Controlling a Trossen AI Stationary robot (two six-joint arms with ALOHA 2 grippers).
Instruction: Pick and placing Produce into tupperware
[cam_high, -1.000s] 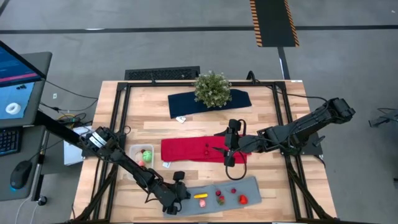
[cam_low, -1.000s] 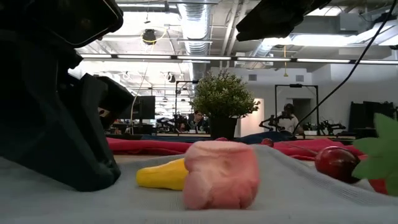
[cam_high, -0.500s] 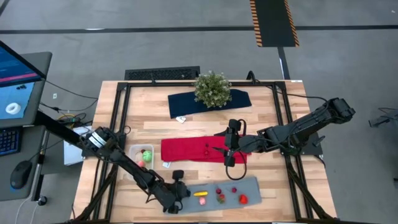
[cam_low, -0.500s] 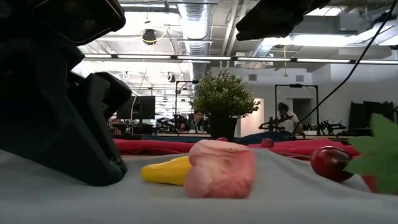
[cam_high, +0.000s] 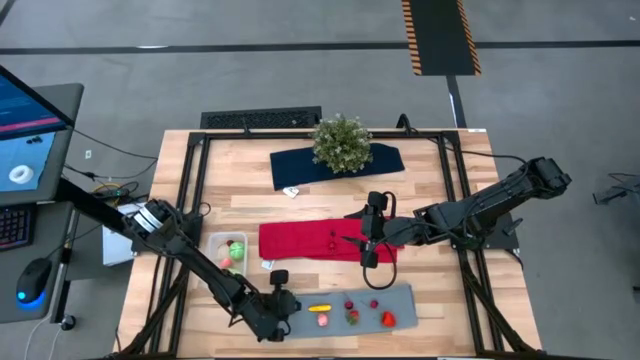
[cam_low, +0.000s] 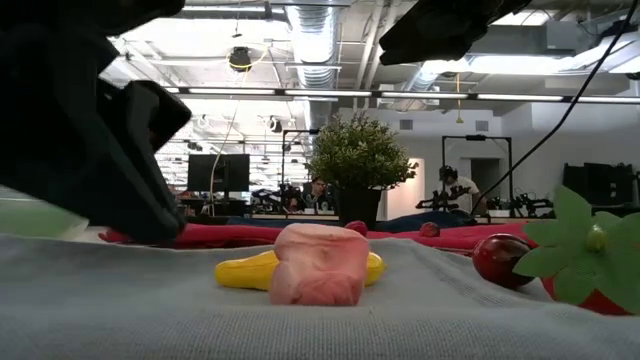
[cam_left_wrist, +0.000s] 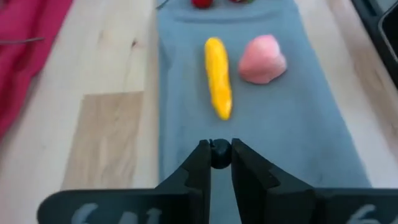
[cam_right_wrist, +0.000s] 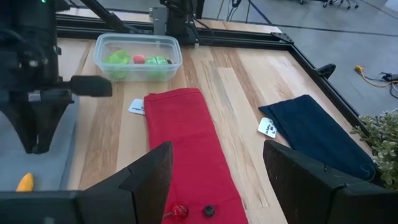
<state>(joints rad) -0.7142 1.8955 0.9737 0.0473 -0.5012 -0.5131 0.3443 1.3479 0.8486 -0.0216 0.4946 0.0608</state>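
Red strawberry — cut off at the low view's edge.

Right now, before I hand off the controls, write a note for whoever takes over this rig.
Left gripper: low over one end of the grey mat, shut on a dark berry.
Right gripper: open, waiting above the red cloth.
Done: the tupperware holds green pieces and a red piece.
Left: the held berry; on the mat, a yellow piece, a pink piece and strawberries; on the red cloth, a small red bit and a second dark berry.
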